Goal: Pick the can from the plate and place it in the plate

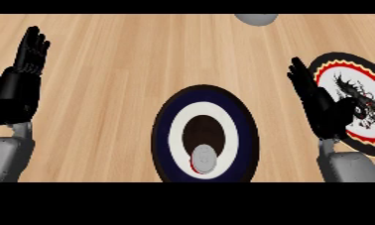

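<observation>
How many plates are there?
2. One dark blue plate in the lower middle, holding the can; one patterned plate at the right edge, partly behind the right hand. No others show.

We can read no words, numbers or brands, for the round white plate with a black-and-red rim (350, 63) just behind the fingers of the right hand (326, 107) bears only a black figure (350, 89).

The tabletop (110, 95) is pale wood-grain; near-edge plate (162, 130) navy-rimmed, white ring, dark brown centre; can (204, 158) grey-topped, red-sided; right-edge plate (359, 68) black-rimmed, yellow scallops, red ring, black figure on white.
</observation>
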